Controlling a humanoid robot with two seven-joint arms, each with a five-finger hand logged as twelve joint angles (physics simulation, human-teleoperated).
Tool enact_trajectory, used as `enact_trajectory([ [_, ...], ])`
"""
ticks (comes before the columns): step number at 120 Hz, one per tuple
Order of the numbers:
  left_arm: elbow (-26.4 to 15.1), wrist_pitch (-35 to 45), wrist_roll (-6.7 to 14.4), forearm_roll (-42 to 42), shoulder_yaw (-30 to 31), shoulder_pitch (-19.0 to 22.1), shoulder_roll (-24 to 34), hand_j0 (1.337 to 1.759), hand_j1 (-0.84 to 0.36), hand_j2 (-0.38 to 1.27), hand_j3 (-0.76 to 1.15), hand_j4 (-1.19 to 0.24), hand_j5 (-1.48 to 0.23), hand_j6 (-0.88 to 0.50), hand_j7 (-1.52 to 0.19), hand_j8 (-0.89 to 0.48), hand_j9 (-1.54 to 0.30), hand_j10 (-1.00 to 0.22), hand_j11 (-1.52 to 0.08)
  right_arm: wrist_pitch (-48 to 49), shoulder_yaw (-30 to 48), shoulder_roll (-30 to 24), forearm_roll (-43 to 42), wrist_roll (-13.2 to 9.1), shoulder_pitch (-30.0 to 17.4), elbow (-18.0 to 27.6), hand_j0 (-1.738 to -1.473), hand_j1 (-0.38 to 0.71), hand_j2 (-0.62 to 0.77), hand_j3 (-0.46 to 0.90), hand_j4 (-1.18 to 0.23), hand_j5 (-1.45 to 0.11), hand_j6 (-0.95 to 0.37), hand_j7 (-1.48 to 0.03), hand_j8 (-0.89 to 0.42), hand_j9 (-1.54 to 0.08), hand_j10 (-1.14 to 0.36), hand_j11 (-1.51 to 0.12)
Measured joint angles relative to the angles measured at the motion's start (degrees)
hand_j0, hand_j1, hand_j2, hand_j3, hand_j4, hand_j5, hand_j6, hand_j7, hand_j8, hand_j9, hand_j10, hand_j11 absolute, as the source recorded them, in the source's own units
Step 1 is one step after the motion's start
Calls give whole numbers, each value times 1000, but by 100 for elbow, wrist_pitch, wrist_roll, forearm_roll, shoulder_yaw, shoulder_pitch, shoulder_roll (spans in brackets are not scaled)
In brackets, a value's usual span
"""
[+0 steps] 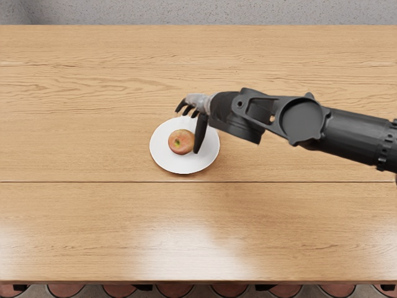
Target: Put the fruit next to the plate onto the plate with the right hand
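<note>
Right hand (196,115) beside apple (179,141) on plate (163,156)

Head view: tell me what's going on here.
The apple sits on the plate. The right hand hovers at the plate's far right rim, fingers spread and not closed on the apple, with the thumb hanging beside it. The left arm is out of view.

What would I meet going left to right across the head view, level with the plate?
Bare table → plate, left rim first → apple → right arm's dark forearm. The right hand overlaps plate and apple, so it is left out.
</note>
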Motion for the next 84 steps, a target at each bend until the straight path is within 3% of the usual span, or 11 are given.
enact_trajectory([
  [10,0,0,0,0,0,0,0,1658,73,46,0,-230,-299,-230,-299,-230,-299,-230,-299,29,232,-200,34,119,-21,136,-1658,-146,-2,0,-180,-235,-172,-233,-171,-235,-182,-236],
  [28,0,1,0,0,0,0,0,1658,73,46,0,-230,-299,-230,-299,-230,-299,-230,-299,192,870,-876,210,239,-274,775,-1658,-222,-6,0,-112,-145,-109,-144,-108,-145,-112,-145],
  [72,0,-1,-1,0,0,0,0,1658,73,46,0,-230,-299,-230,-299,-230,-299,-230,-299,2239,3997,-2220,909,272,-2360,1544,-1658,-285,-8,0,-56,-71,-56,-71,-55,-71,-56,-71],
  [84,0,-1,0,0,0,6,0,1658,73,46,0,-230,-299,-230,-299,-230,-299,-230,-299,2967,4485,-2813,1617,448,-2891,1580,-1658,-290,-8,0,-51,-66,-51,-66,-51,-66,-51,-66],
])
